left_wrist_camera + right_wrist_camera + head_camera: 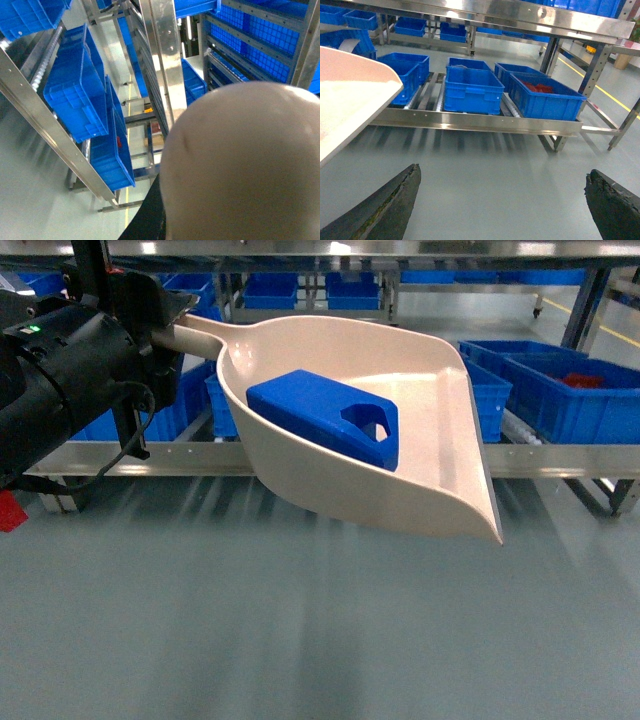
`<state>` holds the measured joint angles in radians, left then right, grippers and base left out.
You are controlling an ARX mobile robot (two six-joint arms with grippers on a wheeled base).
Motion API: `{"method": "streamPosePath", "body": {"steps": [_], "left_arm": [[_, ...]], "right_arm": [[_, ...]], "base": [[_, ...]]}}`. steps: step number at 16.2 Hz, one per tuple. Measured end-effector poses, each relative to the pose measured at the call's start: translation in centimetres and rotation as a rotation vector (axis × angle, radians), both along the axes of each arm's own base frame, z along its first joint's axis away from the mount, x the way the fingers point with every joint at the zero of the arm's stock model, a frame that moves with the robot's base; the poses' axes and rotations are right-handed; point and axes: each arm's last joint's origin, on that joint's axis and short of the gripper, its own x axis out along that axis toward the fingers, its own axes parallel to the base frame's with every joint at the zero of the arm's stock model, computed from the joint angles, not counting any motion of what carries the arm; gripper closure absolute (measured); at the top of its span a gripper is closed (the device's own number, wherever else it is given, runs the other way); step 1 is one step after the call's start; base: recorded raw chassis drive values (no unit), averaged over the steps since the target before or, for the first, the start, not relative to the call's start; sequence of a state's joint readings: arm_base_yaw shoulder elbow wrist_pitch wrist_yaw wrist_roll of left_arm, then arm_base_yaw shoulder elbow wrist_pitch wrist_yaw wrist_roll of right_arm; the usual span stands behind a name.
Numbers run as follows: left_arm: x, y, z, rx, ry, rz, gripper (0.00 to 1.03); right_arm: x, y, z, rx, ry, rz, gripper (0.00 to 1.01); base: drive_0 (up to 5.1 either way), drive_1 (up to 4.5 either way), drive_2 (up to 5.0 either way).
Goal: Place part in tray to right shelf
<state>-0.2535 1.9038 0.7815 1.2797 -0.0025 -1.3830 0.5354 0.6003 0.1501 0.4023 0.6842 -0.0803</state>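
The left hand [165, 335] is closed on the end of the long handle of the cream plastic dustpan-shaped tray [440, 430], its dark fingers visible next to its own black arm housing. In the left wrist view, the tray's rounded underside fills the lower right and blocks everything beyond it. The tray's near wall covers the lower edge of the small bright-blue jerrycan-shaped part [320, 415]. In the right wrist view, only the tips of the right hand's dark fingers [390, 210] show, cut off at the bottom edge. The grey floor [300, 640] is streaked with blur.
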Motion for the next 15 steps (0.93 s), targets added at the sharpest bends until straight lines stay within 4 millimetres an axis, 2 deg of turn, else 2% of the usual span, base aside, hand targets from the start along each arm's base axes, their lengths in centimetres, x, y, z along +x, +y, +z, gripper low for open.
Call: {"method": "streamPosePath", "body": {"steps": [15], "left_arm": [[0.00,0.00,0.00,0.000,0.000,-0.002,0.89]], "right_arm": [[0.00,0.00,0.01,0.001,-0.001,0.000,0.03]], "base": [[0.0,0.00,0.0]]}}
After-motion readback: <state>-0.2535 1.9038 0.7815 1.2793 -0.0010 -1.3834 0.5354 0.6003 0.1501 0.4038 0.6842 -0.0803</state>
